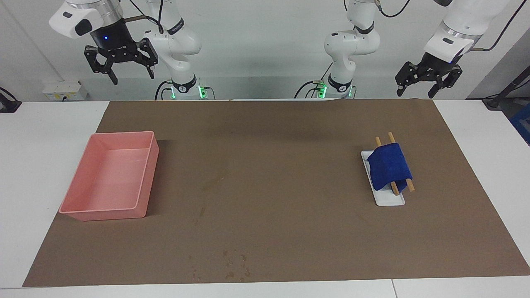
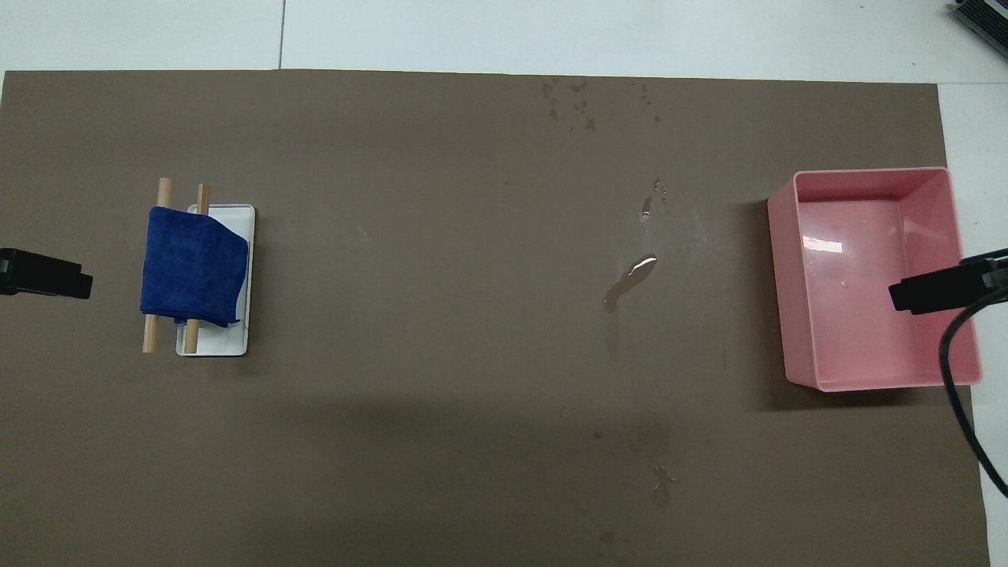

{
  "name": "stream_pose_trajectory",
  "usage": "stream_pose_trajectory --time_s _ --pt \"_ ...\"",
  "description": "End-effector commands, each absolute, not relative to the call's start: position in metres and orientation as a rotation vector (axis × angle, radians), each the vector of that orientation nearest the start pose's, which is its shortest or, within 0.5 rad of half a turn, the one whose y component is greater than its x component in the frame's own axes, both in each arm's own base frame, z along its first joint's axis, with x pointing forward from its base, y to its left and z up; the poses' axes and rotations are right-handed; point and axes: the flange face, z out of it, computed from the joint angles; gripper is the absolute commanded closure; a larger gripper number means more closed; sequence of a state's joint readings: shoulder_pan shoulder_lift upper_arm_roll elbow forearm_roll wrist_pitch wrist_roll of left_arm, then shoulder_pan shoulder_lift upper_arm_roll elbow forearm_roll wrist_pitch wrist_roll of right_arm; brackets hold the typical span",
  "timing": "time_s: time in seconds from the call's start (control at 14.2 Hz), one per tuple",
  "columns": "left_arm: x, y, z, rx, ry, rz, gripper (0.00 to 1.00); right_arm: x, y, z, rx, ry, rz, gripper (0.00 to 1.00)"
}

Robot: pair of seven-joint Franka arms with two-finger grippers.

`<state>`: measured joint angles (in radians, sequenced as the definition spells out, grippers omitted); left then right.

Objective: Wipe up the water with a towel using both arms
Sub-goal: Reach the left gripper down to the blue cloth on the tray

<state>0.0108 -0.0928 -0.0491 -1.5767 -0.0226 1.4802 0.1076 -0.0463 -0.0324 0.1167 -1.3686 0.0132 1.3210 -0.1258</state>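
Blue and soft, the towel (image 1: 389,167) lies draped over two wooden dowels (image 1: 401,182) across a small white tray (image 1: 388,198), toward my left arm's end of the brown mat (image 1: 290,231). Water (image 2: 629,282) shines as a thin streak mid-mat, between the towel and the pink bin (image 1: 111,179), which sits at my right arm's end holding nothing I can see. My left gripper (image 1: 428,80) and right gripper (image 1: 121,62) hang raised over the table's opposite ends, jaws spread wide, gripping nothing.
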Motion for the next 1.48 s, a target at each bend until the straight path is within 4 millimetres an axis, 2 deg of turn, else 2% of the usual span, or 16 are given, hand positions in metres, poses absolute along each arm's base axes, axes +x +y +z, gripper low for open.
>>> stream_pose_trajectory --time_s 0.0,0.14,0.28,0.49,0.56,0.63,0.7,0.84,0.91,1.06,1.2,1.41 --pt "0.518 -0.021 0.665 -3.149 0.245 -0.001 0.0 0.505 0.037 0.713 -3.101 -0.326 0.011 0.0" --pt "0.518 -0.022 0.658 -3.147 0.251 -0.018 0.0 0.505 0.037 0.713 -3.101 -0.326 0.011 0.0" --pt "0.515 -0.02 0.639 -3.132 0.228 -0.086 0.0 0.505 0.037 0.712 -3.101 -0.326 0.014 0.0" --pt "0.522 -0.017 0.594 -2.991 0.131 -0.251 0.0 0.505 0.037 0.713 -3.101 -0.326 0.011 0.0" --pt "0.529 -0.024 0.585 -2.97 0.095 -0.274 0.0 0.505 0.037 0.712 -3.101 -0.326 0.013 0.0" --pt "0.543 -0.025 0.564 -2.942 0.059 -0.251 0.0 0.505 0.037 0.713 -3.101 -0.326 0.011 0.0" --pt "0.553 -0.037 0.549 -2.888 0.054 -0.261 0.0 0.505 0.037 0.712 -3.101 -0.326 0.013 0.0" --pt "0.577 -0.074 0.501 -2.825 -0.021 -0.282 0.0 0.505 0.037 0.712 -3.101 -0.326 0.014 0.0" --pt "0.584 -0.08 0.482 -2.806 -0.038 -0.289 0.0 0.505 0.037 0.712 -3.101 -0.326 0.014 0.0" --pt "0.582 -0.074 0.453 -2.809 -0.016 -0.289 0.0 0.505 0.037 0.713 -3.101 -0.326 0.011 0.0" --pt "0.575 -0.063 0.435 -2.77 0.022 -0.28 0.02 0.505 0.037 0.713 -3.101 -0.326 0.011 0.0" --pt "0.573 -0.052 0.426 -2.754 0.026 -0.256 0.05 0.505 0.037 0.712 -3.101 -0.326 0.016 0.0"
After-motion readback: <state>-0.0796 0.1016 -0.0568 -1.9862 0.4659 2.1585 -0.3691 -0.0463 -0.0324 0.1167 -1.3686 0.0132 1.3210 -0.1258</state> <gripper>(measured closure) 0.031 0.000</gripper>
